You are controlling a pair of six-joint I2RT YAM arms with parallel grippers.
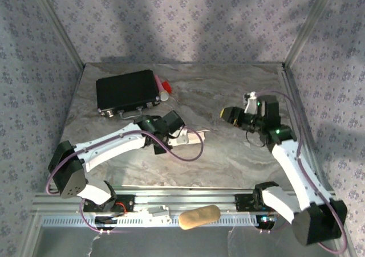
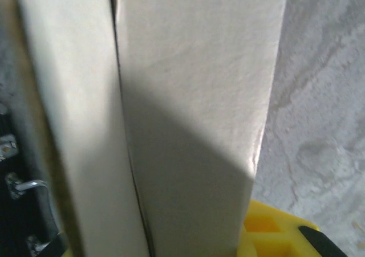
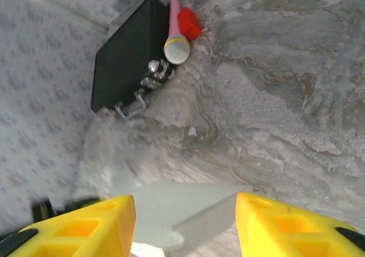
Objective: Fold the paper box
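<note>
Left end effector [image 1: 175, 130], nearly closed, grips the white paper box [image 2: 194, 97]; right end effector [image 3: 185, 211] stands open and empty, apart from the box.

Mostly buried under the left gripper [image 1: 179, 133] at the centre of the top view: the paper box [image 1: 198, 136]. Cropped at top and bottom edges of the left wrist view, with the black case [image 2: 11, 223] at lower left cut off by the left edge. Cut off by the bottom edge: the right gripper [image 3: 185, 205], yellow fingers [image 3: 85, 225] partly out of frame. Too blurred to name: the red object [image 3: 189, 23] behind the pink stick [image 3: 173, 17].
</note>
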